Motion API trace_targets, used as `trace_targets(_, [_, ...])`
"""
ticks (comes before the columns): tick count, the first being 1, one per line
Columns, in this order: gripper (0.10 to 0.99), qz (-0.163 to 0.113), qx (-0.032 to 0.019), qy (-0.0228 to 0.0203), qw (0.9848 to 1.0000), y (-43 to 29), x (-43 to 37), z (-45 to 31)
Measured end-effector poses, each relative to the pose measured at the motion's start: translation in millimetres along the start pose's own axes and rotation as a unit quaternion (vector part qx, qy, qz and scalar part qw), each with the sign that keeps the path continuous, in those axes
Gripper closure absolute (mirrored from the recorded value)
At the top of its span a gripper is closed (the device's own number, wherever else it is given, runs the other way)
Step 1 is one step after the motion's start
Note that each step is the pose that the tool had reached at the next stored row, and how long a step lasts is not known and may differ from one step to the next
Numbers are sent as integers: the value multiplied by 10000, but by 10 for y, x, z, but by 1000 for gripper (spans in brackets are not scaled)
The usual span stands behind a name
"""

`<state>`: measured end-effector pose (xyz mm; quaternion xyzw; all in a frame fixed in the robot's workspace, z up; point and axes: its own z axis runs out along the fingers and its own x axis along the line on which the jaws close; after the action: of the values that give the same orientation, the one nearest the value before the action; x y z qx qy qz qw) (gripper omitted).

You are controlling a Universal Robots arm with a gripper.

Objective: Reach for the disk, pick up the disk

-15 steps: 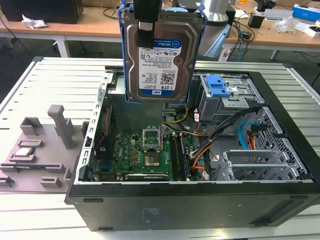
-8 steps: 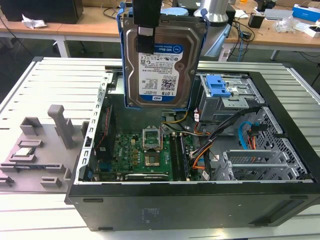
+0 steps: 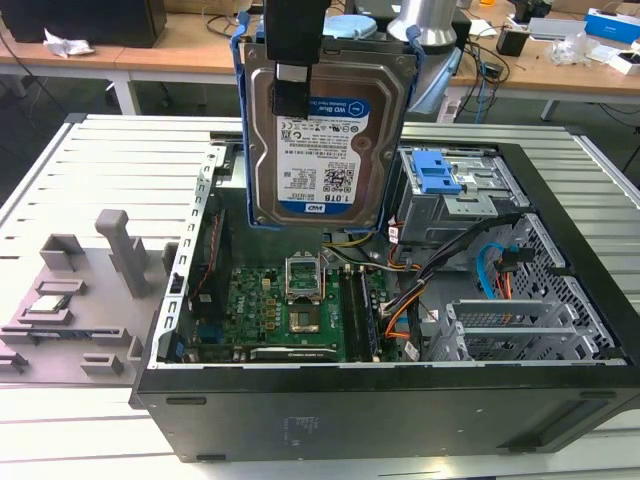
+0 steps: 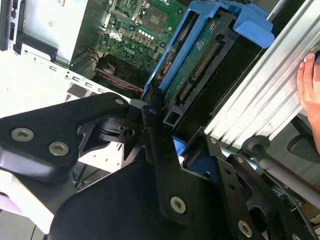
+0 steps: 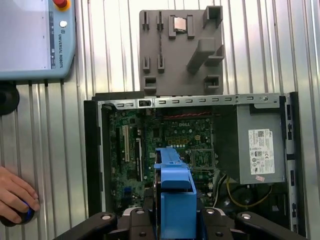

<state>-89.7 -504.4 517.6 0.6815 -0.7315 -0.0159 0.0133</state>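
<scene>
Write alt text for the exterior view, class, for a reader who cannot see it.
The gripper holds the disk upright, label facing the camera, above an open computer case whose green motherboard is exposed. A grey fixture block lies at the exterior view's left.

This is looking like a robotics lab or electronics workshop. An opened computer case (image 3: pixel 400 330) is lying on a ribbed metal table (image 3: pixel 120 160), baring its motherboard (image 3: pixel 290 310) and cables. A grey fixture plate (image 5: pixel 182 50) is sitting beside it, and a teach pendant (image 5: pixel 35 40) is resting on the same table. Wooden benches (image 3: pixel 180 50) are standing behind, cluttered with gear. A person's hand (image 5: pixel 15 195) is resting on the table's edge.
</scene>
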Motion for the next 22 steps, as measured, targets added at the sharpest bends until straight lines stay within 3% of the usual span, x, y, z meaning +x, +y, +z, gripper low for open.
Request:
trace_targets(12, [718,0,0,0,10000,-18,252,-1])
trace_targets(22, [718,0,0,0,10000,-30,417,-2])
